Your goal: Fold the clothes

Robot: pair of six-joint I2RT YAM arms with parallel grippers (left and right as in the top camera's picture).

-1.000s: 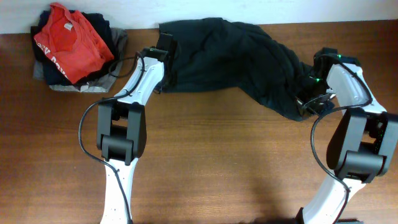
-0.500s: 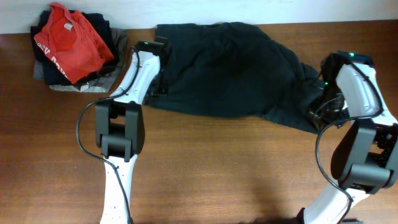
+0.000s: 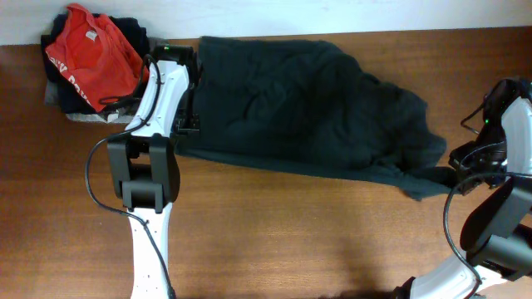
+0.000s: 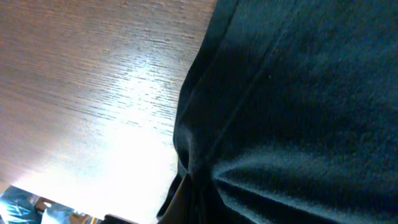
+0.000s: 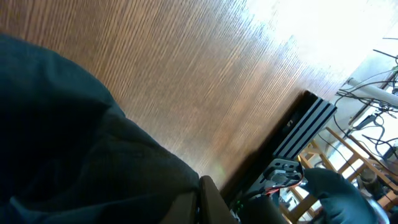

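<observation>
The dark garment (image 3: 299, 108) lies spread across the back half of the wooden bench (image 3: 274, 241), wrinkled and mostly flat. Its far edge runs close to the back edge of the bench. Its near edge slants from the left arm down towards the front right, where it narrows into a stretched corner. The left claw (image 3: 184, 126) sits at the garment's left edge, closed tight with a fold of the cloth pinched in it. In the left wrist view the dark fabric bunches into creases right where it meets the fingers (image 4: 177, 202), with bare wood to the left. The right claw (image 3: 454, 176) is well over at the right side of the bench, also closed tight, gripping the narrow lower-right corner of the garment. The cloth there is pulled into a thin taut tail. In the right wrist view the fabric runs down to the dark fingers (image 5: 208, 198), and the wood grain stretches away behind it. At the back left corner of the bench, just beside the left arm, a red T-shirt (image 3: 87, 58) lies on top of a small pile. The pile includes a grey folded garment (image 3: 83, 115) and some darker cloth, apart from the dark garment.
</observation>
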